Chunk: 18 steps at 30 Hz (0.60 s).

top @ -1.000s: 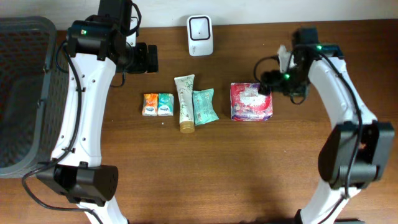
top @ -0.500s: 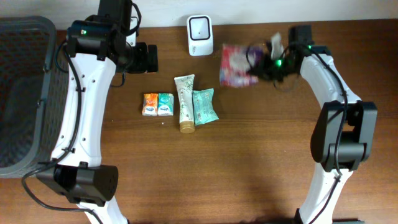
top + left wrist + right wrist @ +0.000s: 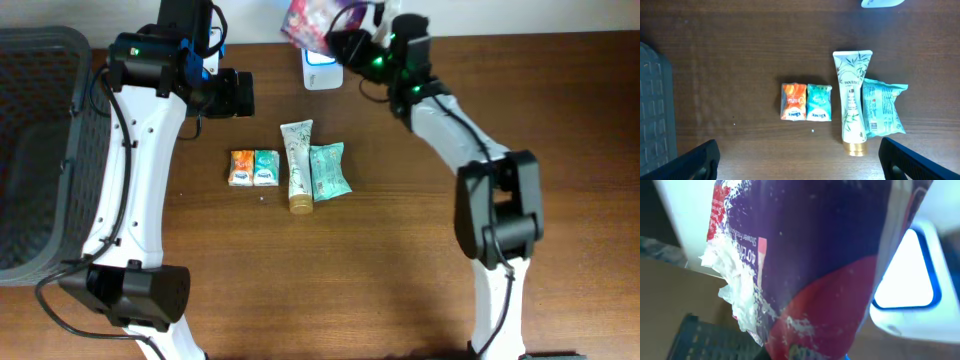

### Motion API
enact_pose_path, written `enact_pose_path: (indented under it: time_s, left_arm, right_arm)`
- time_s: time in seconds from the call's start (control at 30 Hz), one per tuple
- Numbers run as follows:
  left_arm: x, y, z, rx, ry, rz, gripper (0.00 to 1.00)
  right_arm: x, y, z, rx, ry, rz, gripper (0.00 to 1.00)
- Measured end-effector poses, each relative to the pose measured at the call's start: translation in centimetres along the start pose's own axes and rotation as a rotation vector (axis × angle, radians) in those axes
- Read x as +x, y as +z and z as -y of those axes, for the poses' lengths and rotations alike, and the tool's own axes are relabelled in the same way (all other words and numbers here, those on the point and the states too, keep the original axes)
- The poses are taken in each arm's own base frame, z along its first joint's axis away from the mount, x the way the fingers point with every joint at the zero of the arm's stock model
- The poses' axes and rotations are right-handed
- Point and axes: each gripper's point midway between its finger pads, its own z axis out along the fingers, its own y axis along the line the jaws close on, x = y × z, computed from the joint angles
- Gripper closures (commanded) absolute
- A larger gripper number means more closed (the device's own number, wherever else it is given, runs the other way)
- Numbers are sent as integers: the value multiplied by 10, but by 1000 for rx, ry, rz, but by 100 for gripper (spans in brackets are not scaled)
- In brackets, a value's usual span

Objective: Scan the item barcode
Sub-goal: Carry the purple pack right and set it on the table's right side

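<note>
Gripping pink packet over scanner, right jaws clamped; left jaws wide, bare; grey basket leftward.

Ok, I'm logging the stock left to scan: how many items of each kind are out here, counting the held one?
Kleenex tissue packs: 2
Pantene tube: 1
Teal pouch: 1
Red-and-purple pack, held: 1
Total: 5
</note>
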Motion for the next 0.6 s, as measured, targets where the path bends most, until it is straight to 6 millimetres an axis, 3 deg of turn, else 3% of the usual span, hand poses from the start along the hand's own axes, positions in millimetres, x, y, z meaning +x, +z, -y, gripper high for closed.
enact_pose_path:
  time_s: [0.07, 0.13, 0.27, 0.37, 0.5, 0.6]
  left_arm:
    - [0, 0, 0, 0, 0, -1, 1]
    - [0, 0, 0, 0, 0, -1, 1]
    - [0, 0, 0, 0, 0, -1, 1]
    - [0, 0, 0, 0, 0, -1, 1]
    - [0, 0, 0, 0, 0, -2, 1]
    - [0, 0, 0, -1, 0, -1, 1]
  right_arm:
    - [25, 16, 37, 50, 76, -45, 96]
    - [32, 20, 51, 68, 97, -58, 96]
    - [27, 19, 40, 28, 73, -72, 96]
    - [1, 9, 26, -13, 31, -57, 96]
    - [-62, -55, 37, 97, 104, 4, 96]
    - [-108, -123, 57, 226, 237, 95, 96]
